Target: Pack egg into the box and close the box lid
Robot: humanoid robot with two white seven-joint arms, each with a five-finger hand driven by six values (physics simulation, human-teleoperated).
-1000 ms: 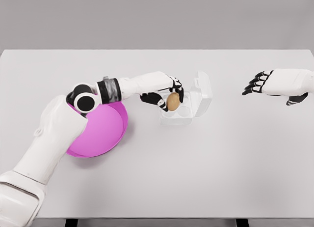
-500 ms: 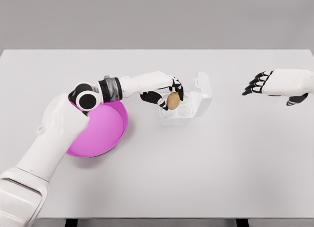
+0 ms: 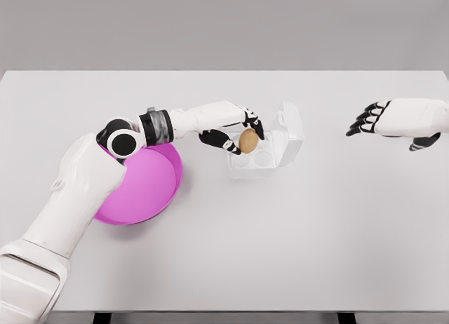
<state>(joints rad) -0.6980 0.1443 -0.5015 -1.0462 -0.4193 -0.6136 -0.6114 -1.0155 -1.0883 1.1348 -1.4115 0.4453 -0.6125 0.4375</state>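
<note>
Brown and smooth, the egg (image 3: 248, 139) sits between the fingertips of the left hand (image 3: 235, 131), which grips it from the sides over the rear left cup of the clear box (image 3: 263, 156); whether it already touches the cup I cannot tell. The box lid (image 3: 292, 130) stands open at the box's right side, tilted back toward the right. Judging by its look, the egg will be light, rigid and brittle, with a slick curved shell that can squirt out of a pinch, so the best hold is a gentle one across its widest girth, thumb opposite two fingers, with no more squeeze than keeps it steady. It should be let down until the cup bears it before the fingers part. The box appears thin and light, so it may slide on the table (image 3: 316, 233) if nudged. A pink bowl (image 3: 144, 187) lies to the left, partly under the left arm. The right hand (image 3: 393, 120) hovers well apart at the right, fingers loosely spread, holding nothing.
</note>
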